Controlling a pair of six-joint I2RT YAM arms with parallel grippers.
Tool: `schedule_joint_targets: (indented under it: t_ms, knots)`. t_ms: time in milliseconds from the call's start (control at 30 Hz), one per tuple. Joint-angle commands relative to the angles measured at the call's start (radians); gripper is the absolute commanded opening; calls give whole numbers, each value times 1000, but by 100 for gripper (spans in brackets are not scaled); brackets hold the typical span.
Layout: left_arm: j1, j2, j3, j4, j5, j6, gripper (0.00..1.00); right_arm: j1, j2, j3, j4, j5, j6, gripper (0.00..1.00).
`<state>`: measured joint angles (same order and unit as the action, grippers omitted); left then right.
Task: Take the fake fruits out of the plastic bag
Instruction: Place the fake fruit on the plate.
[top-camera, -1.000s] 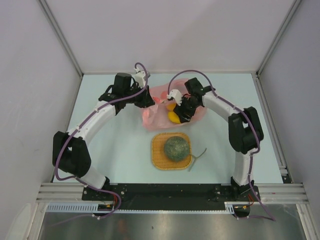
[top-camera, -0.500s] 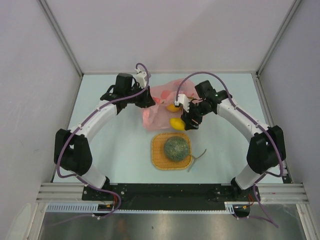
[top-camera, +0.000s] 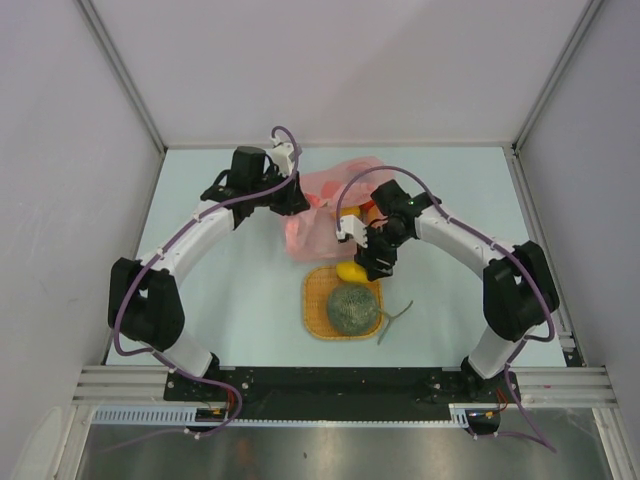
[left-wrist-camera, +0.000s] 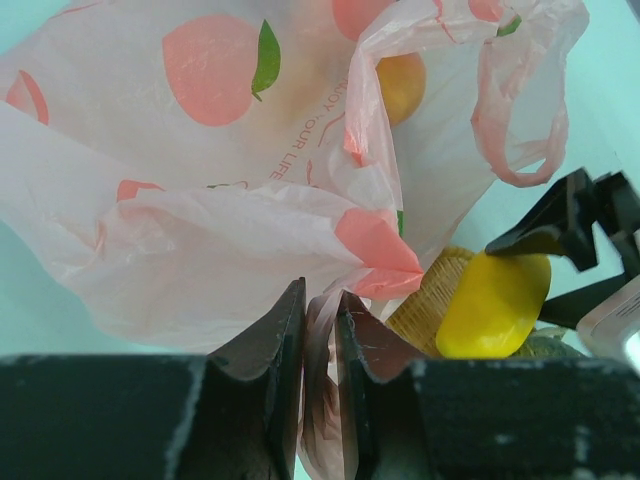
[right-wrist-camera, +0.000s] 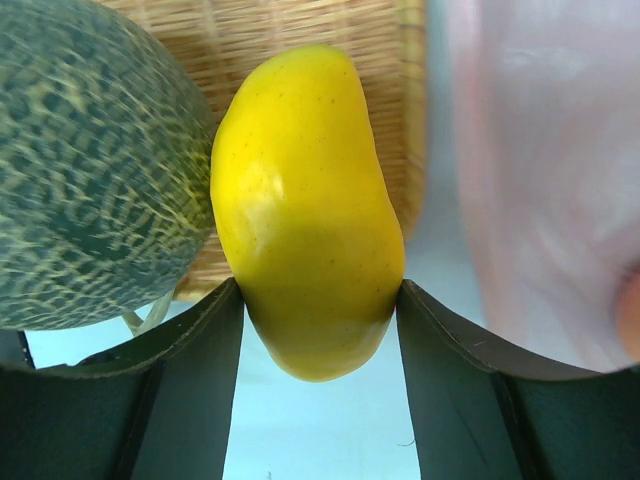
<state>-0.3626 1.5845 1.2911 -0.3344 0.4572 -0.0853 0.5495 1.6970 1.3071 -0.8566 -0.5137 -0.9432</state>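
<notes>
Item: mango (right-wrist-camera: 305, 200), yellow, out of the bag (left-wrist-camera: 190, 230), gripped near one end by the right hand (right-wrist-camera: 320, 300), poised over the mat (right-wrist-camera: 300, 25) edge just beside the melon (right-wrist-camera: 90, 150). The bag lies on the counter (top-camera: 240, 290) behind the mat, one fold pinched by the left hand (left-wrist-camera: 320, 300), an orange fruit (left-wrist-camera: 400, 85) showing inside. Handling: lower the mango onto bare mat clear of the melon before spreading the hand, lest it roll; a firm left pinch should steady the bag.

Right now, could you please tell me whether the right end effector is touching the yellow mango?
Touching. In the right wrist view the right end effector clamps the mango, both fingers pressed against its sides.
</notes>
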Motion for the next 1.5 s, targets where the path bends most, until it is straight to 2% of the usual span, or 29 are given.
schedule_joint_targets:
  t_ms: [0,267,667,767,833,933,1000,1033,1067,1300,1467]
  knots:
    - [-7,-17,43,23,-9,24,22,23,24,-26,8,7,-32,22]
    - [-7,-35,19,21,-17,30,22,24,69,-48,62,37,-14,24]
    - [-7,-38,11,24,-31,39,23,35,101,-52,19,41,-35,26]
    - [-7,-37,13,25,-31,39,23,36,84,-54,8,32,-42,36]
    - [-7,-38,13,26,-32,39,22,41,67,-54,7,41,-43,51]
    - [-9,-38,2,26,-32,41,23,38,50,-54,4,53,-40,66]
    - [-9,-38,-3,29,-29,38,23,35,44,-54,-1,40,-31,79]
    - [-7,-37,-3,34,-28,36,22,32,38,-54,-8,29,-32,93]
    - [-9,-35,-3,31,-26,36,23,32,35,-54,-10,17,-28,100]
    - [-7,-27,10,26,-26,36,22,18,-39,-52,16,10,-16,100]
    - [-7,-29,4,24,-28,39,22,1,-140,-52,-45,67,-106,100]
